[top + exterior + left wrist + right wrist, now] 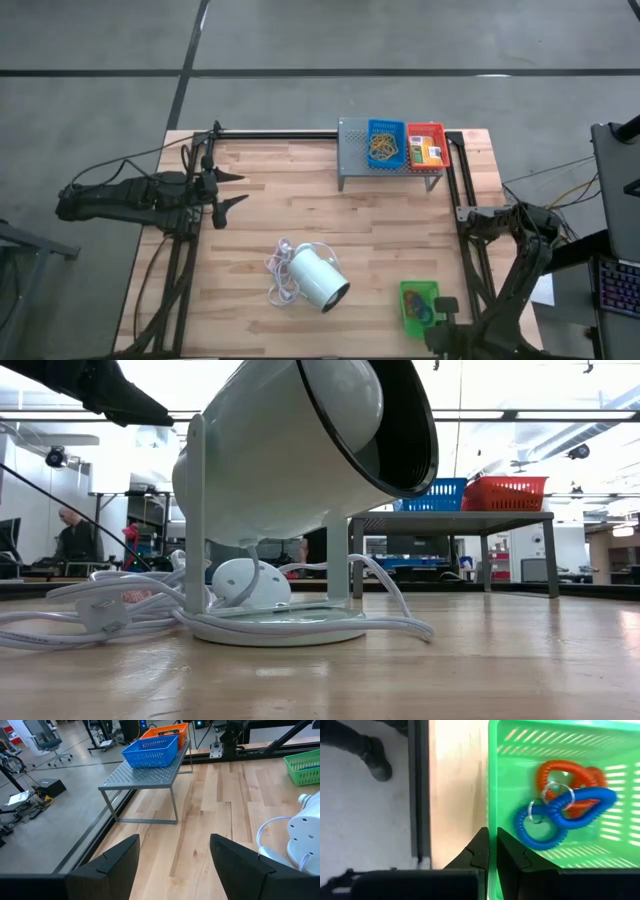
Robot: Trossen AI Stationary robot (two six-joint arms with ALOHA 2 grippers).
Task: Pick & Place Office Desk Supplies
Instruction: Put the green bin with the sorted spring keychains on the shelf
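1. the right gripper [492,851] is down at the near right edge of the table, its two fingers pinched together on the side wall of the green tray [555,735], one finger outside the wall and one inside.
2. in the high view the right arm folds back along the table's right side, and the right gripper there sits at the tray's near corner, partly hidden by its own wrist.
3. the left gripper [174,854] hovers over the left part of the table, well apart from the supplies, its fingers spread wide with nothing between them.
4. the green tray [417,304] holds a red loop [567,776] and a blue loop [560,817], tangled together and joined by thin metal rings.
5. the blue tray [385,144] and the red tray [427,146] stand side by side on the grey perforated stand [352,150] at the far edge of the table.
6. the blue tray carries tan rubber bands [382,148]; the red tray carries small yellow-orange boxes [433,153], whose print is too small to read.
7. in the low view the white cylinder [300,450] with its white cord [110,610] fills most of the picture, with the green tray out of view; the sides of the other two trays show above the stand.
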